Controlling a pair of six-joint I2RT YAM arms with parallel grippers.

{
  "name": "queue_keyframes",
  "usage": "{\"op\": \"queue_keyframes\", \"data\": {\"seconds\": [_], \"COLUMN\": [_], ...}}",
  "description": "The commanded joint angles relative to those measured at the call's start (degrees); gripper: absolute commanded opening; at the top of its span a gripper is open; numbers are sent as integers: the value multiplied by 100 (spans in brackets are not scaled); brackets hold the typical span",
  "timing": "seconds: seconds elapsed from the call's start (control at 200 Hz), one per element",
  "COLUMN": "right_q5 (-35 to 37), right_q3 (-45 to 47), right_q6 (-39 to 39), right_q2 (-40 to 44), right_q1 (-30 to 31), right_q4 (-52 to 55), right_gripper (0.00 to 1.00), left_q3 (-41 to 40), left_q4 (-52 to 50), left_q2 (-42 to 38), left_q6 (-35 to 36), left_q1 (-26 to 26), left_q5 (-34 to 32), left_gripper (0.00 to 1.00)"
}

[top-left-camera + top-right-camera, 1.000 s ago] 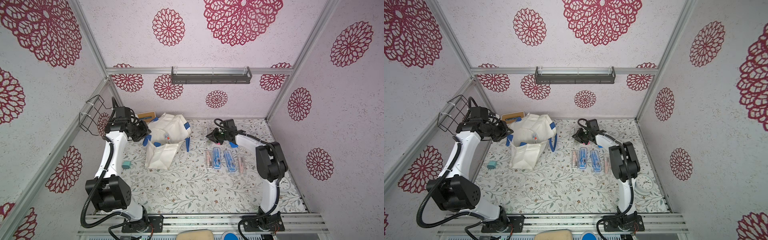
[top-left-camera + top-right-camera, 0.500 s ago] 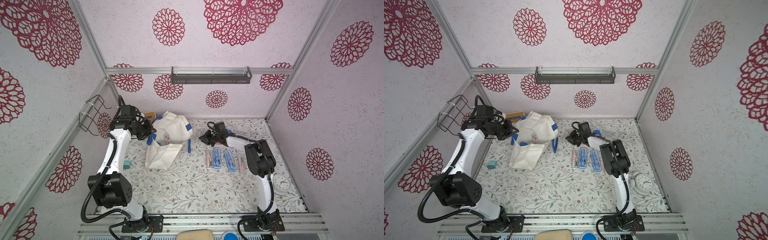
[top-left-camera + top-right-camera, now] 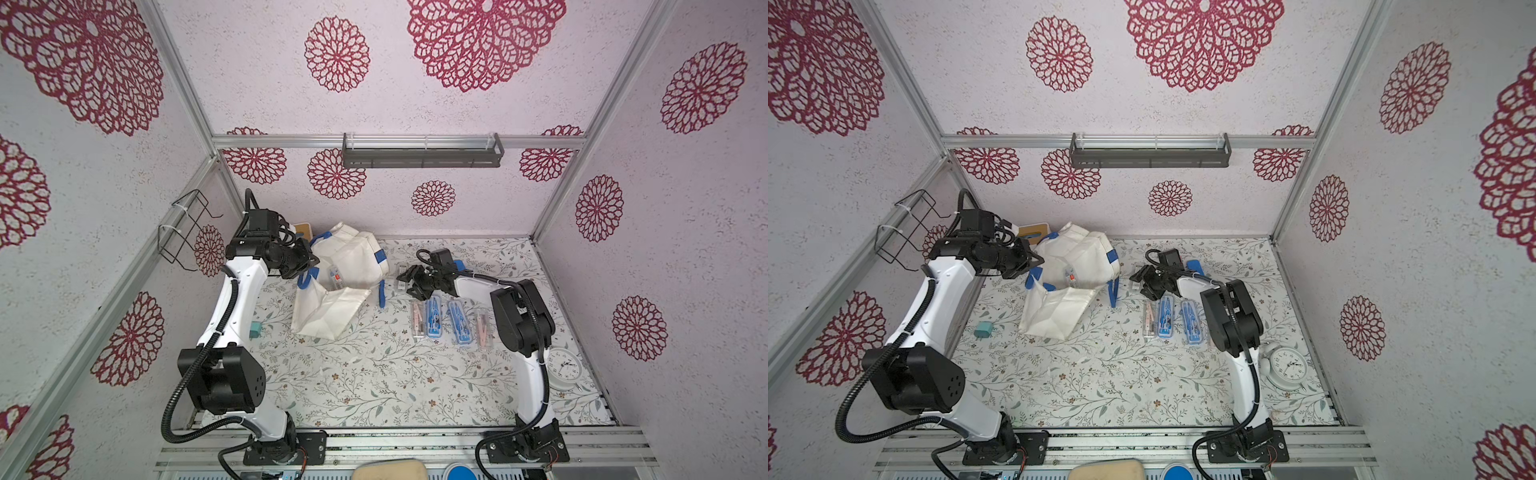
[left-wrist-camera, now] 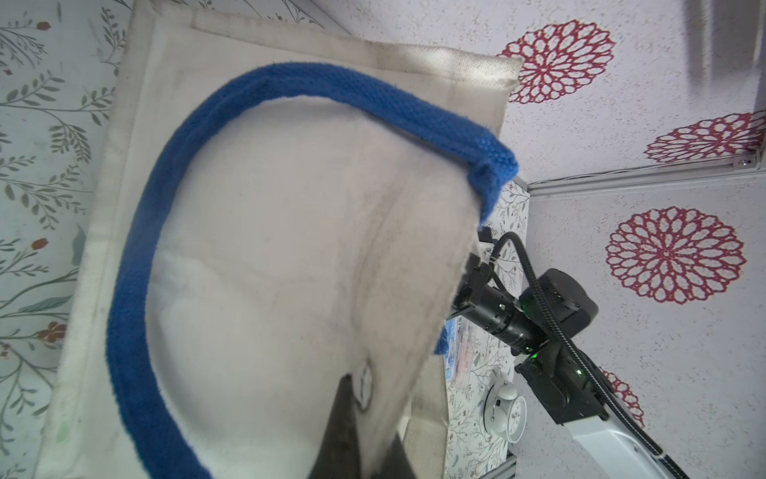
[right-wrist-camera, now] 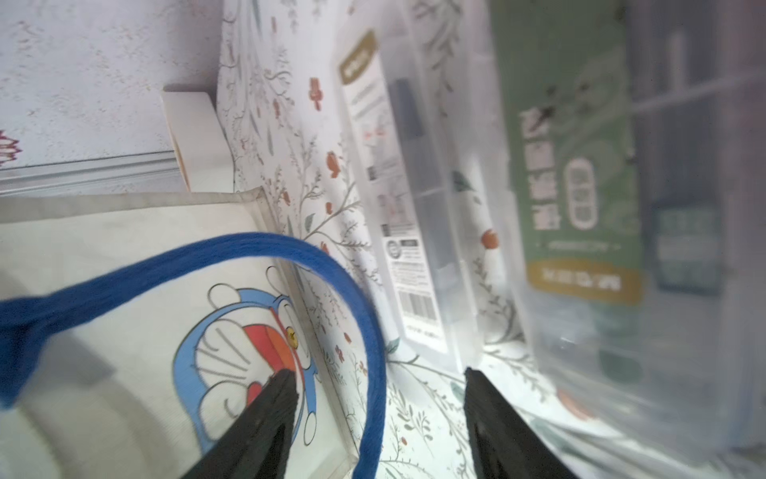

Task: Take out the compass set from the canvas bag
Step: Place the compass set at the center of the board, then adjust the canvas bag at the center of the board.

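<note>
We find the canvas bag back left on the table; the row of cases lies right of it; the clock sits farther right, nearer the front.

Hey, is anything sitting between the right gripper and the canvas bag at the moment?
Yes. The bag's blue loop handle hangs between the open right gripper and the canvas bag, and a clear case lies just ahead of the fingertips. Nothing else visible intervenes.

My top views were bright and evenly lit, shadows soft, walls bowing at the edges. The canvas bag looked soft up close; my right wrist feed was blurred, the clear case defocused.
</note>
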State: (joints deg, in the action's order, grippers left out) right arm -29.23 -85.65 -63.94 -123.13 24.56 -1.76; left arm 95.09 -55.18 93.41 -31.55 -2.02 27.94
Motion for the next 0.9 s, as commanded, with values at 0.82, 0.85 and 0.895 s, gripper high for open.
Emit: {"op": "queue_keyframes", "data": {"seconds": [0.82,0.85,0.895], "right_q5": [-405,-387,-373], "right_q3": [-1136,-1101,-1063], "right_q6": [1085,1114,1149], "right_q2": [167,227,299], "right_q1": [583,609,657], "right_q4": [335,375,455], "right_gripper": [11,6,0], "left_q3": [196,216,279], "left_q4": [100,112,123], "left_q2": [-37,-33,-12], "left_q6": [7,6,9], "left_q1": [141,140,141], "left_q5": [-22,-63,-155], "left_gripper": [0,0,0]}}
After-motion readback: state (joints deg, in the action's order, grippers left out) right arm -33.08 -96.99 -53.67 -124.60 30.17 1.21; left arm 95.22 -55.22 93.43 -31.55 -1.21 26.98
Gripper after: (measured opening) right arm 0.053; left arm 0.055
